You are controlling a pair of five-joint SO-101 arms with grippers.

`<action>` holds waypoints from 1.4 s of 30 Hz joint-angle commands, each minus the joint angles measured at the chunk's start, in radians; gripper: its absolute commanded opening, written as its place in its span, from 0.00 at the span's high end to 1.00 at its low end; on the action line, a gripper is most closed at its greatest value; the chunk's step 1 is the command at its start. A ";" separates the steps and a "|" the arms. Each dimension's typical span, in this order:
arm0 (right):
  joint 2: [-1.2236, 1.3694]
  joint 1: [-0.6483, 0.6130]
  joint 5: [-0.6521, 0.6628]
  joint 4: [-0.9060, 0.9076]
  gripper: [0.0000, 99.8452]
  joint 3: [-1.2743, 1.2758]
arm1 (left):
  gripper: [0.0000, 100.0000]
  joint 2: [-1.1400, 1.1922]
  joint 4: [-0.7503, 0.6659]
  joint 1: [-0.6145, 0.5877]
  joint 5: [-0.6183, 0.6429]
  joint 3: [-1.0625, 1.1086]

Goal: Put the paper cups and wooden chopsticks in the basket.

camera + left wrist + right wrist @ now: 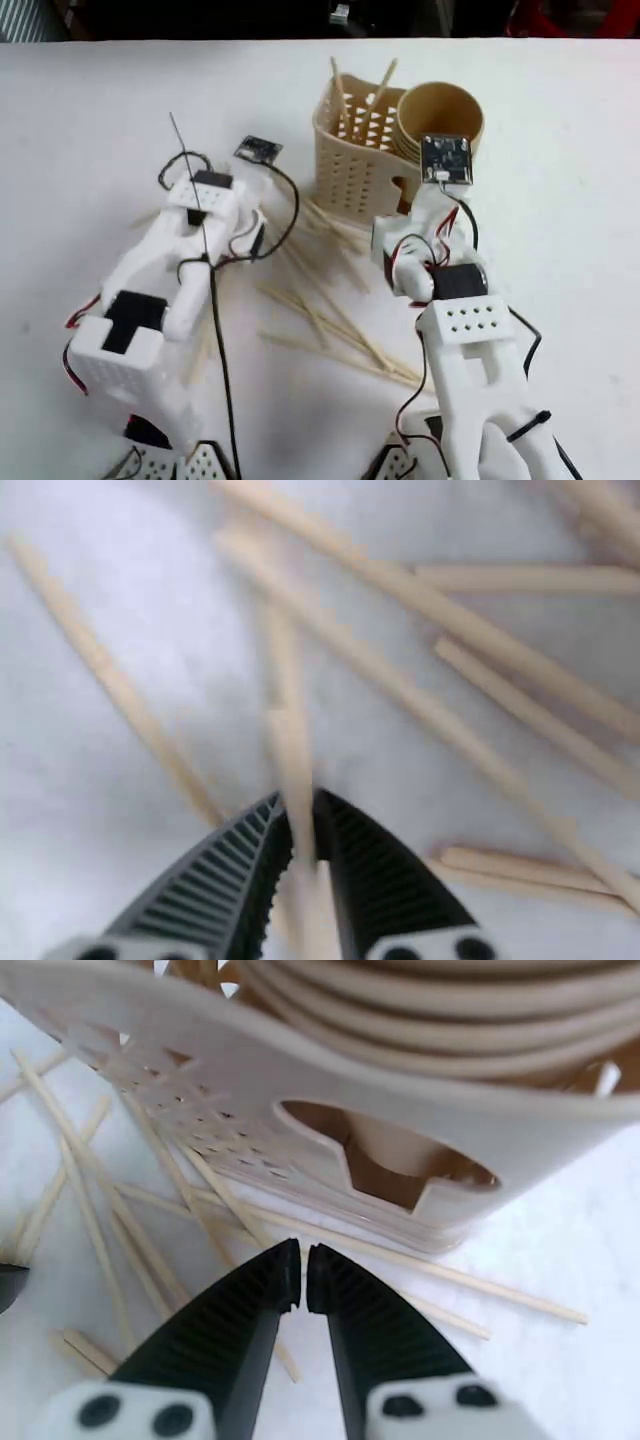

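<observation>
Two white robot arms reach forward over a table, seen from above. The left arm stretches low over the left half of the table, its wrist angled down at the surface. The left gripper (300, 805) has its ribbed black jaws pinched together on a thin, pale wooden chopstick (290, 730), which runs out ahead of the tips and looks blurred. The right arm extends to the near side of a perforated cream plastic basket (350, 170). The right gripper (303, 1260) is low just in front of the basket wall, its black jaws drawn almost together with only a sliver of gap and nothing between them.

The white table (80, 120) has a soft, slightly cloth-like surface. Beyond its far edge is a dark strip of room with no clear detail.

The basket stands upright at the far middle of the table. A stack of tan paper cups (440, 110) sits inside its right end, rims rising above the wall. Two upright chopsticks (340, 95) stand in its left part, leaning apart. Many loose wooden chopsticks (335, 330) lie scattered and crossing between the two arms and up to the foot of the basket. Black cables (215, 300) trail along the left arm.
</observation>
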 commanded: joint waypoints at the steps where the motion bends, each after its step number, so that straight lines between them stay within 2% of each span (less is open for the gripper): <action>1: -0.021 0.008 0.000 -0.019 0.97 -0.008 | 0.98 -0.008 0.051 0.007 0.000 -0.041; 15: -0.021 0.010 0.000 -0.019 0.97 -0.008 | 0.98 -0.390 0.221 0.007 0.000 -0.049; 23: -0.030 0.013 -0.002 -0.019 0.97 -0.008 | 0.98 -0.621 0.232 0.007 0.000 -0.071; 28: -0.030 0.013 -0.002 -0.019 0.97 -0.008 | 0.98 -0.754 0.239 0.007 0.000 -0.158; 36: -0.030 0.013 -0.002 -0.019 0.97 -0.008 | 0.98 -0.803 0.232 0.013 0.003 -0.328; 42: -0.030 0.010 0.000 -0.019 0.97 -0.008 | 0.98 -0.805 0.189 0.125 0.006 -0.442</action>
